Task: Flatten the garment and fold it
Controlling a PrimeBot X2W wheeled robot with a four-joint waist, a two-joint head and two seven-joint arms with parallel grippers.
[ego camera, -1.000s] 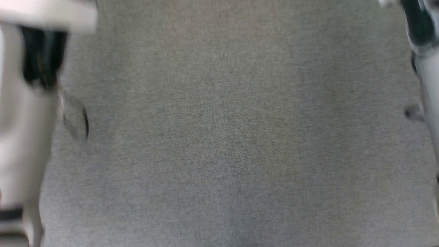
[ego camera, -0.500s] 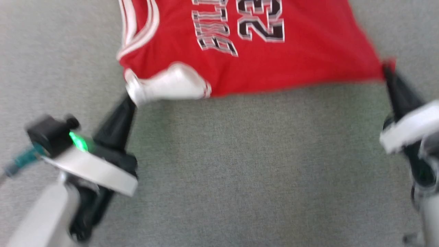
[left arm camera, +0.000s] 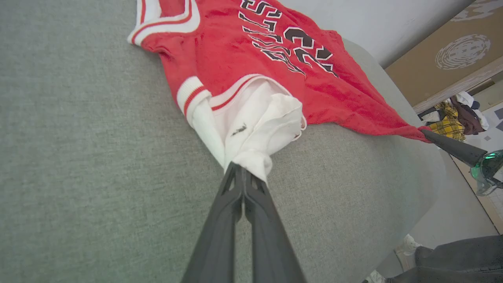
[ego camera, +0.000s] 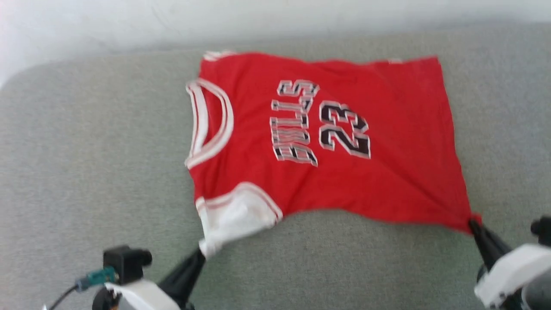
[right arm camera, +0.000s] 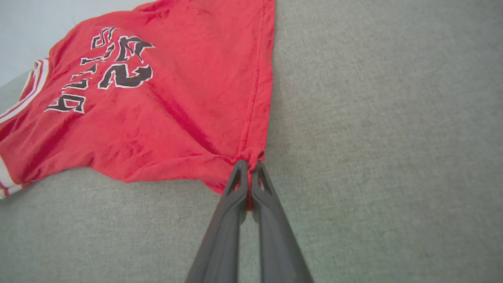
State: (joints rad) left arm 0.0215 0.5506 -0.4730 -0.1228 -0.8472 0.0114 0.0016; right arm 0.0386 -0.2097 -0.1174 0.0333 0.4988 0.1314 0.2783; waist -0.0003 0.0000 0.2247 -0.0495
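Head camera: high, angled down over grey woven cloth surface; red jersey with black lettering mid-frame. Left wrist camera: low, close, sighting along left gripper from sleeve end. Right wrist camera: low, close, along right gripper from hem corner. All three share the lettering.

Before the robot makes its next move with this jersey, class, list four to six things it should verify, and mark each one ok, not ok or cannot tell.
1. Left claw shut on the white sleeve: ok.
2. Right claw shut on the hem corner: ok.
3. Jersey lying print-up on the grey surface: ok.
4. White sleeve flat: not ok, it is bunched at the claw.
5. Near edge straight between the claws: not ok, it bows inward.
6. Far sleeve spread out: cannot tell, only a strip of trim shows.
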